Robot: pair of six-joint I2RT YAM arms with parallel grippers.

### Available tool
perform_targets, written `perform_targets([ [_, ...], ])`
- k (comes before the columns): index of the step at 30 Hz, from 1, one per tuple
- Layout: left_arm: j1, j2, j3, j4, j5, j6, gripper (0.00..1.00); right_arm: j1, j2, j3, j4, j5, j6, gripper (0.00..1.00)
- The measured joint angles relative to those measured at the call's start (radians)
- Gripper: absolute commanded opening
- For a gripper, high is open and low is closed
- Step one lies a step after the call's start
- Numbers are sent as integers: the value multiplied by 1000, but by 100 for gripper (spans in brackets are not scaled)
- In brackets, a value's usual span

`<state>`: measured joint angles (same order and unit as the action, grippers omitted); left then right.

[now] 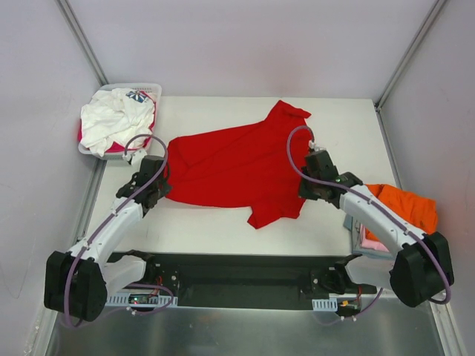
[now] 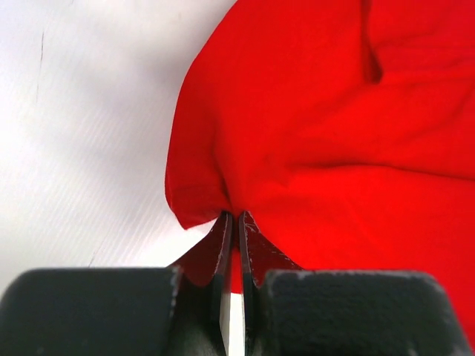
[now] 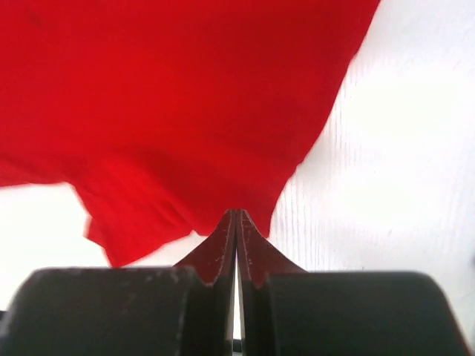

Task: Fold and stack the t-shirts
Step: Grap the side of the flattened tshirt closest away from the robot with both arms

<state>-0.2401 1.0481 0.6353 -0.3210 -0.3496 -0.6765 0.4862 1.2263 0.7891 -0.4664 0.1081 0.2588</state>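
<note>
The plain red t-shirt [image 1: 237,163] lies spread across the middle of the white table, one sleeve pointing to the far right. My left gripper [image 1: 165,185] is at its left edge, and in the left wrist view it [image 2: 235,216] is shut on a bunched fold of the red cloth [image 2: 334,133]. My right gripper [image 1: 303,189] is at the shirt's right edge, and in the right wrist view it [image 3: 236,213] is shut on nothing, just above the hem of the red cloth [image 3: 185,96]. The shirt's near part hangs in a loose flap [image 1: 271,211].
A white slotted basket [image 1: 152,90] at the far left holds a white printed shirt [image 1: 115,119] over magenta cloth. An orange shirt [image 1: 404,208] lies on a pink and blue-grey pile [image 1: 369,242] at the right edge. Grey walls enclose the table.
</note>
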Motion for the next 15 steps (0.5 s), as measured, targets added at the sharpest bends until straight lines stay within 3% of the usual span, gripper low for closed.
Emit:
perform_targets([
  [3, 0, 24, 45, -1, 0, 4, 0, -16, -2, 117, -15, 35, -23, 1],
  [5, 0, 60, 80, 0, 0, 7, 0, -33, 30, 198, -17, 47, -37, 43],
  [7, 0, 92, 103, 2, 0, 9, 0, -44, 64, 246, -8, 49, -51, 69],
  [10, 0, 112, 110, 1, 0, 10, 0, -43, 76, 225, -4, 50, -57, 79],
  [15, 0, 121, 110, 0, 0, 11, 0, -35, 48, 52, -33, 22, -52, 80],
])
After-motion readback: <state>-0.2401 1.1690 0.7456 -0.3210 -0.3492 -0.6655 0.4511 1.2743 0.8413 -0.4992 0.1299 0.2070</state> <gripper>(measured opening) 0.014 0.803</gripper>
